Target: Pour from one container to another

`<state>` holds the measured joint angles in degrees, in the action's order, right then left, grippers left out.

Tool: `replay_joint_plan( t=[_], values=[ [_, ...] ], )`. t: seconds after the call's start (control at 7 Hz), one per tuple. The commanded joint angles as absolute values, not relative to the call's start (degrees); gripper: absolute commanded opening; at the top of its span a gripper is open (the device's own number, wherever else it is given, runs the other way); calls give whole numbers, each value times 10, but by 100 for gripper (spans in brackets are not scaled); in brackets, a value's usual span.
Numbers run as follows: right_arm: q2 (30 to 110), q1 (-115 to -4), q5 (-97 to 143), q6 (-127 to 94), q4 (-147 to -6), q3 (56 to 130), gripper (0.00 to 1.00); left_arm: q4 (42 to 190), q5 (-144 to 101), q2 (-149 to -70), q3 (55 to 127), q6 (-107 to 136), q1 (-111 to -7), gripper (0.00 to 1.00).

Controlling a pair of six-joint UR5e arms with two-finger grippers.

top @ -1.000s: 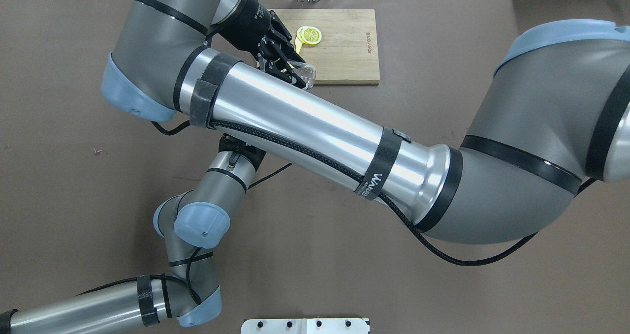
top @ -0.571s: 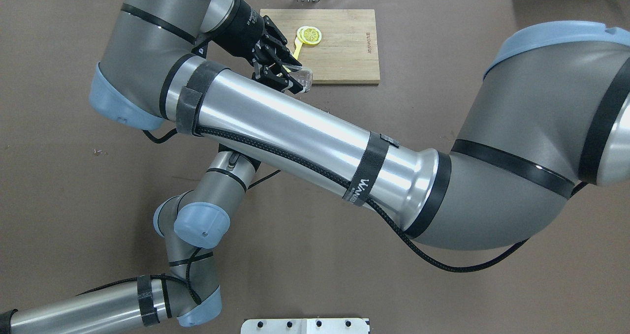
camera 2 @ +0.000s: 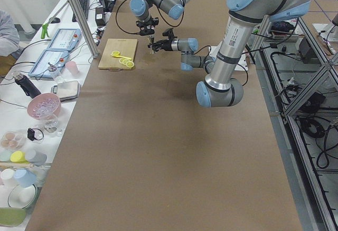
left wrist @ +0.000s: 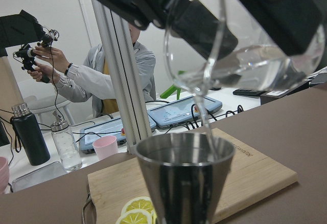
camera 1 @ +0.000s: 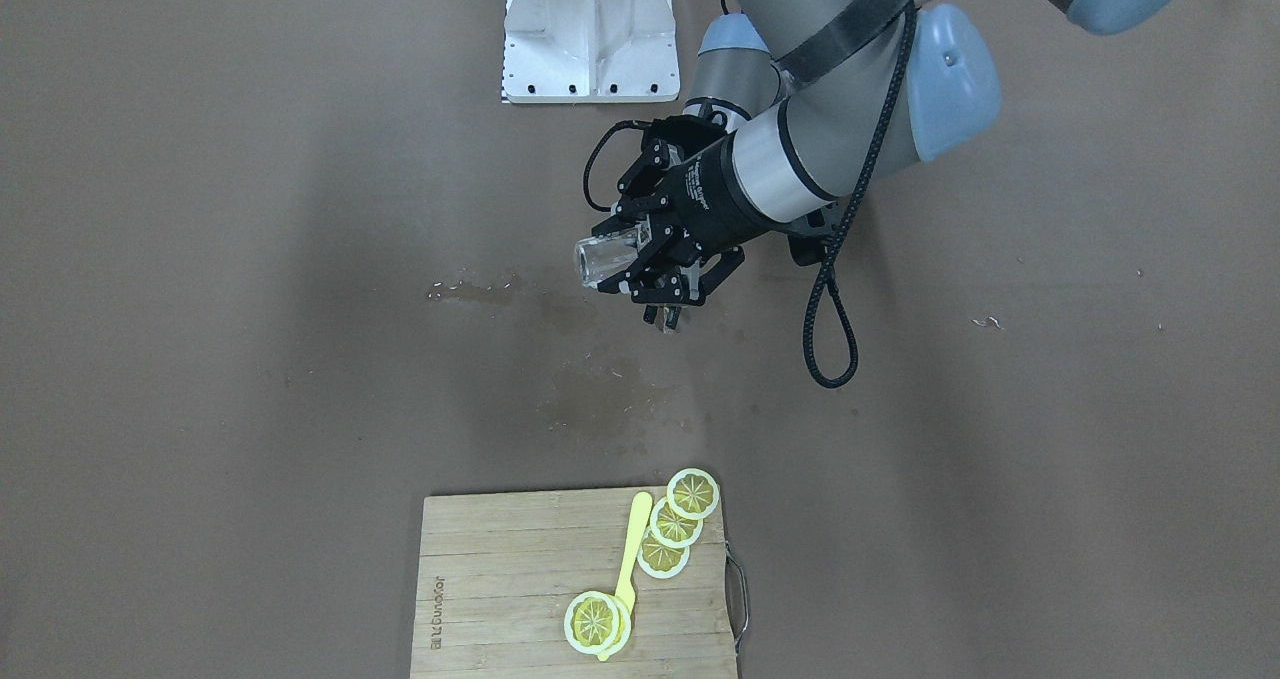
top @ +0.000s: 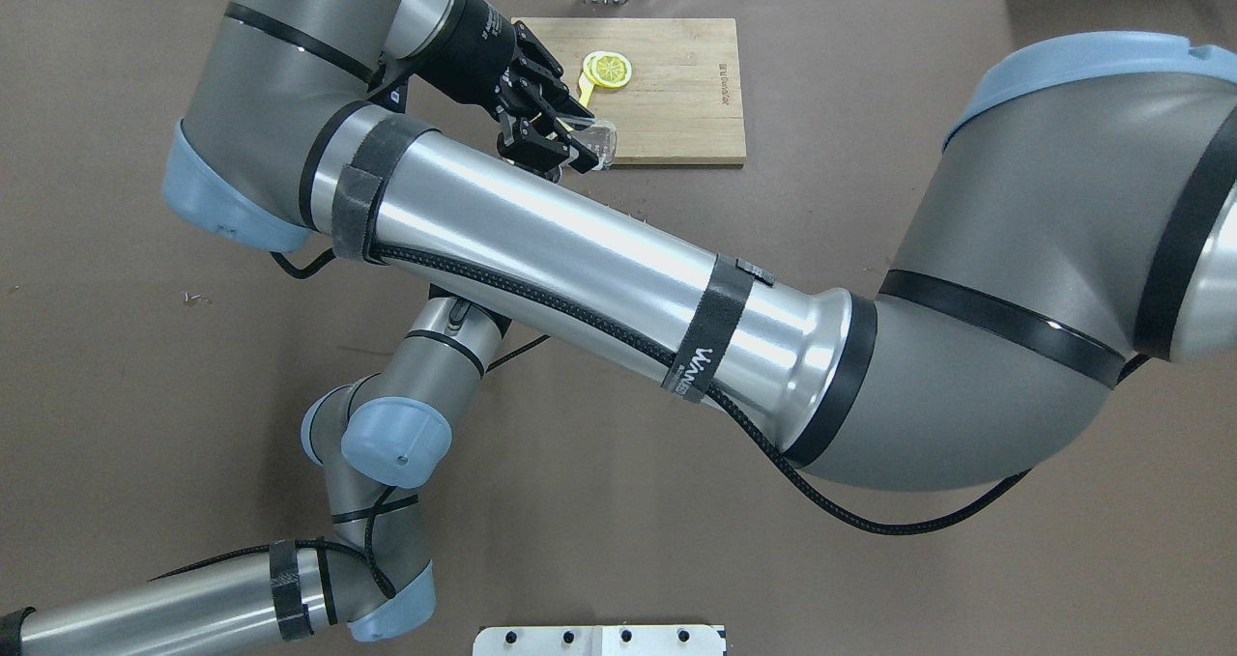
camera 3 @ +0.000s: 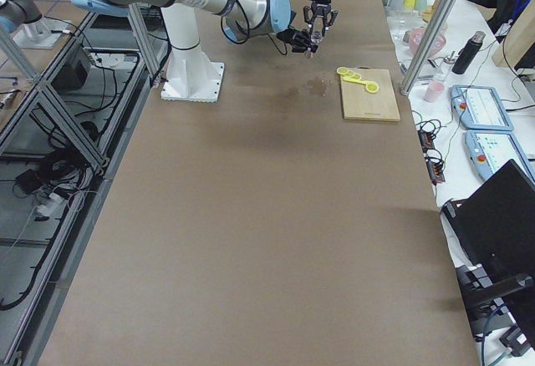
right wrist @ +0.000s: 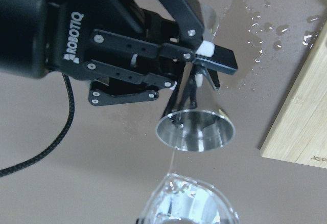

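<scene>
1. The right gripper is clenched around the small clear glass tumbler. It holds the tumbler up off the brown tabletop, tipped nearly onto its side.
2. From the left wrist camera you can see a thin stream of clear liquid. It runs off the tumbler's lip into the shiny steel hourglass-shaped jigger just below.
3. The left gripper grasps that jigger at its narrow waist, upright, with its mouth under the stream.
4. There are wet splashes on the tabletop beside them.
5. Well apart, a wooden cutting board carries yellow lemon slices.
</scene>
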<state>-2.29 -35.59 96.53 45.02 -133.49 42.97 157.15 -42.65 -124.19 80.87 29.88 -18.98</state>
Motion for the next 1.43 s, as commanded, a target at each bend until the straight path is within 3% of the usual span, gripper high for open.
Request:
replay_joint_plan(
  t=[0.0,1.29],
  values=[
    [-29,-357,955,452,-1334,411,0,1571,-427,-1242,809,299,-190,0],
    [-39,-358,952,476,-1332,389,0,1571,-427,-1240,809,298,-190,0]
  ],
)
